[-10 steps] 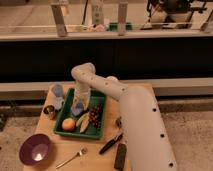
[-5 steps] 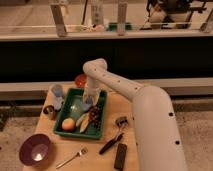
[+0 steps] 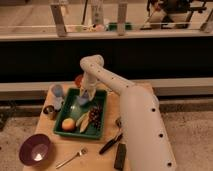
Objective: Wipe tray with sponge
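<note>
The green tray (image 3: 64,131) sits on the left half of the wooden table. It holds an orange, a banana and a dark bunch of fruit. The pale blue-grey sponge (image 3: 82,100) is held in my gripper at the tray's far end. My gripper (image 3: 86,94) points down from the white arm, with the sponge held between its fingers. The arm hides part of the sponge.
A light blue cup (image 3: 57,91) and a small can (image 3: 49,111) stand left of the tray. A purple bowl (image 3: 35,148) is at the front left, with a fork (image 3: 72,157) beside it. Dark tools (image 3: 111,144) lie to the right. A red object (image 3: 78,80) sits behind the tray.
The arm's wrist swung right over the tray's far end, then came back a little left. The sponge shifted with it along the far end.
</note>
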`<control>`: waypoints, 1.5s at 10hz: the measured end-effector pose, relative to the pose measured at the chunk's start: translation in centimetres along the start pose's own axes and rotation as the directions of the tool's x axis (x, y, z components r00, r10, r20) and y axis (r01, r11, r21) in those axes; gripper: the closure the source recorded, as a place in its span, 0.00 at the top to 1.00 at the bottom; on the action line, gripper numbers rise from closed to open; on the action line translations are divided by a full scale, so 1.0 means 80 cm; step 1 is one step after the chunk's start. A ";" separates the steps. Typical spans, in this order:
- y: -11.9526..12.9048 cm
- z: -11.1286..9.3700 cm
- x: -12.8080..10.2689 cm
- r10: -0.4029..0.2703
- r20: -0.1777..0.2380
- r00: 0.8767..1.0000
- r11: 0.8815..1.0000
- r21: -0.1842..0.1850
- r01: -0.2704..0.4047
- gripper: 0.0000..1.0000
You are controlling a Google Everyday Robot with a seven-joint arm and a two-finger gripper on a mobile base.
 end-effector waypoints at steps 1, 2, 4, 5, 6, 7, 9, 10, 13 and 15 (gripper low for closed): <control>-0.020 0.009 -0.010 -0.027 0.012 1.000 1.000 -0.001 0.027 0.00; -0.030 0.014 -0.017 -0.046 0.020 0.999 0.999 -0.003 0.046 0.00; -0.045 0.031 -0.033 -0.097 0.047 0.994 0.995 -0.022 0.098 0.00; -0.044 0.039 -0.039 -0.114 0.060 0.992 0.993 -0.031 0.116 0.00; -0.041 0.043 -0.048 -0.131 0.070 0.989 0.990 -0.042 0.134 0.00; -0.037 0.045 -0.060 -0.148 0.078 0.986 0.987 -0.051 0.153 0.00; -0.013 0.043 -0.082 -0.157 0.078 0.985 0.985 -0.062 0.162 0.00; 0.001 0.041 -0.088 -0.152 0.077 0.985 0.986 -0.064 0.157 0.00; 0.050 0.028 -0.084 -0.097 0.058 0.994 0.994 -0.053 0.100 0.00; 0.067 0.009 -0.069 -0.057 0.025 0.998 0.998 -0.038 0.058 0.00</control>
